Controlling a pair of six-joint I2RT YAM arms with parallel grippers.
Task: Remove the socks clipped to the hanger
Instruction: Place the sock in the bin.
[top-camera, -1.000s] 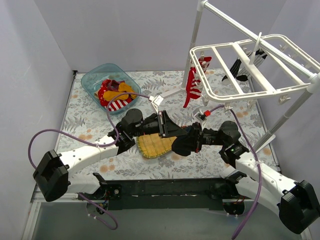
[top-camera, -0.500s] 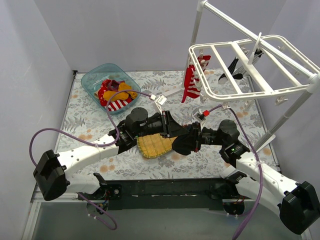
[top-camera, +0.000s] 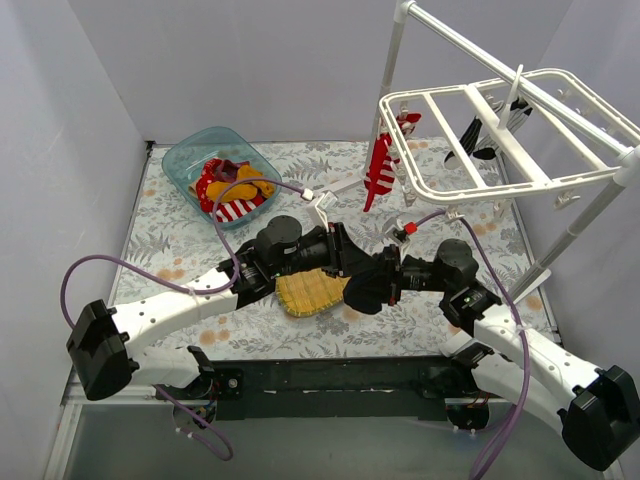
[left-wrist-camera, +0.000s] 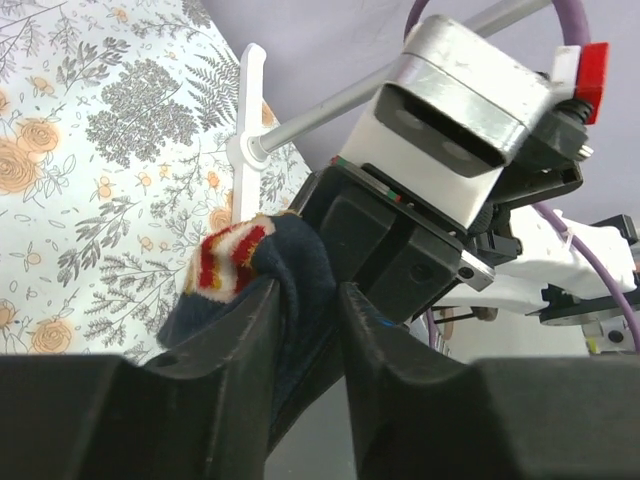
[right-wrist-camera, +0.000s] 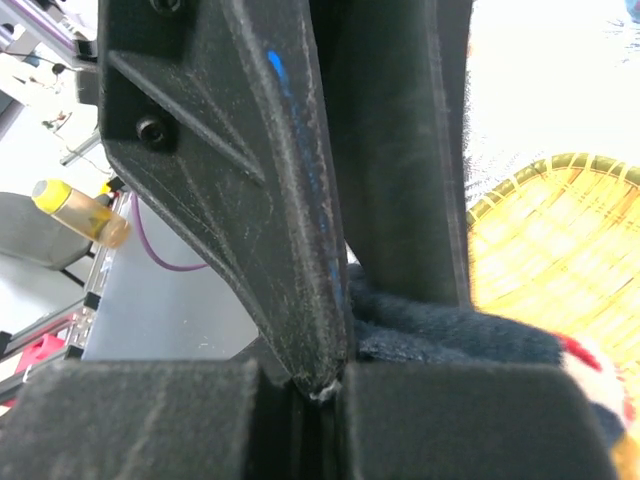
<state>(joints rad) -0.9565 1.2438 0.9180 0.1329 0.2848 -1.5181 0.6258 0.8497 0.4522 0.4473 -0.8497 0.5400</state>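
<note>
A dark navy sock (top-camera: 368, 291) with a red, white and yellow striped end (left-wrist-camera: 226, 260) hangs between both grippers over the yellow woven mat (top-camera: 305, 293). My right gripper (top-camera: 378, 283) is shut on it (right-wrist-camera: 470, 335). My left gripper (left-wrist-camera: 305, 290) faces the right one, and a fold of the same sock fills the space between its fingertips. The white grid hanger (top-camera: 440, 193) hangs at the back right. A red-and-white striped sock (top-camera: 382, 170) and black socks (top-camera: 478, 136) are clipped to it.
A clear teal bin (top-camera: 190, 150) at the back left holds several red, yellow and striped socks (top-camera: 232, 190). The white pole stand (top-camera: 394, 70) rises behind the hanger, with a leg (top-camera: 590, 215) at the right. Grey walls close in three sides.
My left gripper has closed slightly on the sock in the right gripper. The hanger and its red striped sock have swung slightly. The right arm has stayed put.
</note>
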